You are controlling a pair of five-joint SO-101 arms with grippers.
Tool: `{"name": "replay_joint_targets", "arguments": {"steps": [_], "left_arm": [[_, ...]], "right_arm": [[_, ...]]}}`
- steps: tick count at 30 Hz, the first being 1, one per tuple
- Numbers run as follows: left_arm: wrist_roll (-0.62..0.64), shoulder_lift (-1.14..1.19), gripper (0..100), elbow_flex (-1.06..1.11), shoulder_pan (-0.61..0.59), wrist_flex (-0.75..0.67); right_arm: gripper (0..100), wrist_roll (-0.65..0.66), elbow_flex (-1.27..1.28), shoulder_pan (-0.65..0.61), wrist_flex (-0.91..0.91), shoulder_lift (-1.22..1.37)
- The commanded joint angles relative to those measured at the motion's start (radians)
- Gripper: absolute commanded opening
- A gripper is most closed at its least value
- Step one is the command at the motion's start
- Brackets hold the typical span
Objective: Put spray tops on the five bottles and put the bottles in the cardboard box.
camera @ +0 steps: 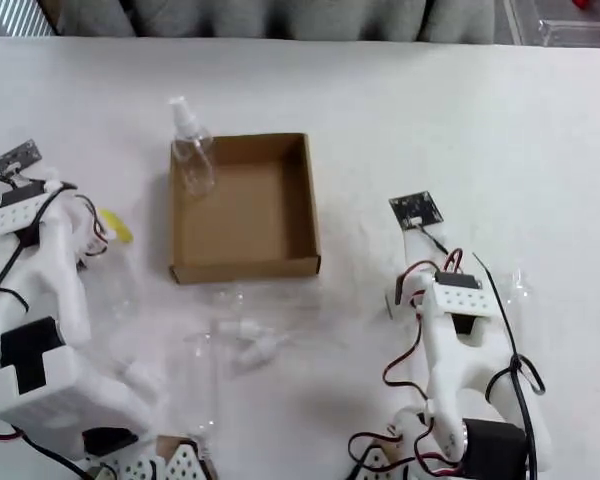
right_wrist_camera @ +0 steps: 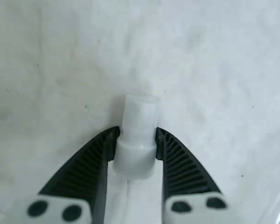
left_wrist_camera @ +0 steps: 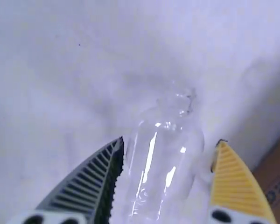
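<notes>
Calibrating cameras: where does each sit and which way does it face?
High: fixed above, looks down on table, box, left arm, right arm.
Left wrist: on left arm, looks past its hand at a bottle.
Right wrist: on right arm, looks tableward past its hand gripping a top.
Shared: high and left wrist show box.

Box (camera: 245, 268) mouth: open from above; a capped bottle (camera: 192, 150) stands at its far left corner.
Before the box: loose spray tops (camera: 248, 340) litter the table (camera: 430, 110).
Box to right arm (camera: 458, 300): bare table, room to pass.
</notes>
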Motion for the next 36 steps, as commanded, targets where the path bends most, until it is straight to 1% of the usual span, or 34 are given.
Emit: {"name": "replay_joint_targets", "arguments": {"steps": [1,4,7,19,23,25,28,30,36], "left_arm": [[-0.021,-0.007,29,-0.044,0.007,-0.020],[-0.031,-0.007,29,-0.048,-0.010,-0.021],[-0.097,-0.007,29,-0.044,-0.038,-0.051],[-0.086,0.010,29,-0.048,-0.042,-0.055],[-0.084,0.073,28,-0.092,-0.042,-0.054],[-0.084,0.093,24,-0.110,-0.039,-0.054],[-0.091,0.104,12,-0.118,-0.015,-0.054],[-0.091,0.104,7,-0.118,-0.010,-0.052],[-0.091,0.104,7,-0.118,-0.010,-0.052]], "right_arm": [[1.5,0.011,-0.003,-0.012,-0.007,-0.018],[1.5,0.011,-0.003,-0.005,-0.005,-0.018],[1.5,0.011,-0.003,-0.005,-0.005,-0.018],[1.5,0.011,0.006,-0.005,-0.005,-0.018],[1.5,0.068,0.006,-0.005,-0.005,-0.018],[1.5,0.077,0.006,-0.005,-0.005,-0.018],[1.5,0.078,0.006,-0.005,-0.008,-0.018],[1.5,0.080,0.006,-0.005,-0.012,-0.018],[1.5,0.080,0.006,-0.005,-0.013,-0.018]]}}
